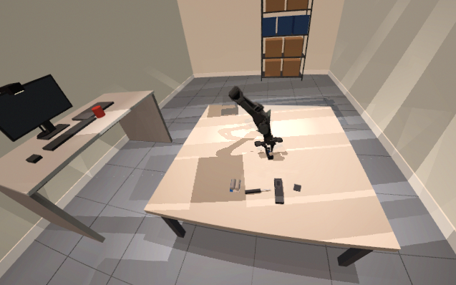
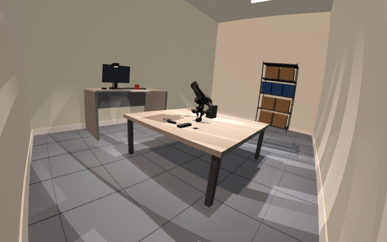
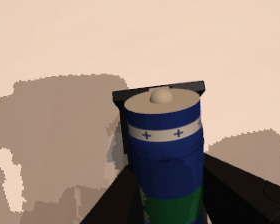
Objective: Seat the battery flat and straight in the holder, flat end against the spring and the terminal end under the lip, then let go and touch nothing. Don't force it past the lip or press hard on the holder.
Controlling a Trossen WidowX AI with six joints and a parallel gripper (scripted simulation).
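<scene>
My gripper (image 1: 270, 152) (image 2: 199, 117) (image 3: 166, 169) is shut on the blue and green battery (image 3: 166, 145), with a dark finger on each side. The battery's terminal end faces the top of the wrist view, and its round face and metal nub show. The black holder (image 1: 270, 157) (image 2: 198, 120) (image 3: 119, 96) is low beneath the gripper. In the wrist view its end bar shows just beyond the terminal face, not over it, and part of one side wall shows at the left. The battery hides the rest of the holder, the spring and the flat end. I cannot tell whether the battery touches the holder's floor.
On the table (image 1: 318, 222) (image 2: 222, 140), nearer the top camera than the arm, lie two batteries (image 1: 235, 185), a screwdriver (image 1: 253, 191), a dark remote (image 1: 278, 191) (image 2: 184, 124) and a small dark square piece (image 1: 297, 187) (image 2: 195, 128).
</scene>
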